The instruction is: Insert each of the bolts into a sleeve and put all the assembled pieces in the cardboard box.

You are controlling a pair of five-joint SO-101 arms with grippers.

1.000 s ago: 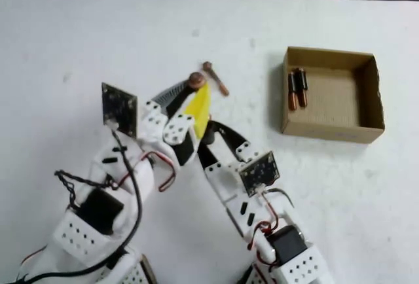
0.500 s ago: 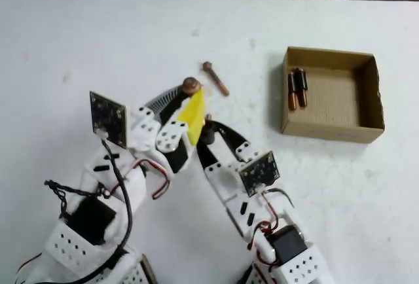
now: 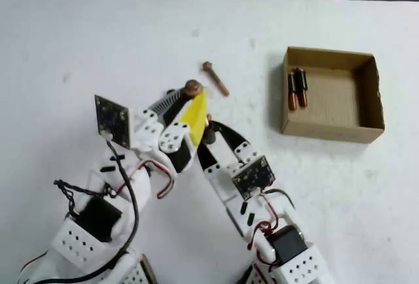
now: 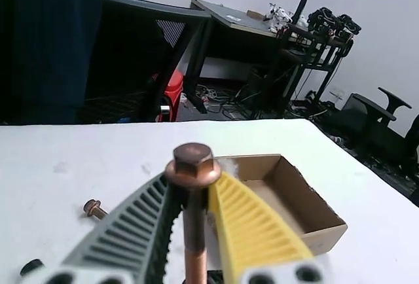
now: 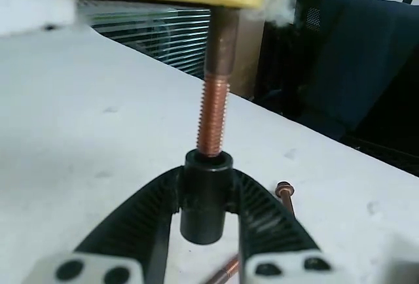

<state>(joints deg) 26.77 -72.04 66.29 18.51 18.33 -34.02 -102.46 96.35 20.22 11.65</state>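
My left gripper (image 4: 190, 199) is shut on a copper bolt (image 4: 194, 218), held upright between its grey and yellow fingers, hex head up (image 3: 192, 88). My right gripper (image 5: 204, 199) is shut on a black sleeve (image 5: 205, 195) directly beneath it. The bolt's threaded end (image 5: 213, 117) stands in the sleeve's mouth. A second bolt (image 3: 215, 78) lies loose on the table just beyond the two grippers, also seen as the loose bolt (image 5: 286, 195). The cardboard box (image 3: 332, 94) sits to the right with two assembled pieces (image 3: 296, 89) at its left side.
The white table (image 3: 78, 42) is bare to the left and far side. The two grippers meet close together near the table's centre. Chairs and desks stand in the room beyond the table edge.
The left arm shifted slightly, carrying the bolt a little left and then back over the sleeve. The right gripper's wrist moved slightly down and left.
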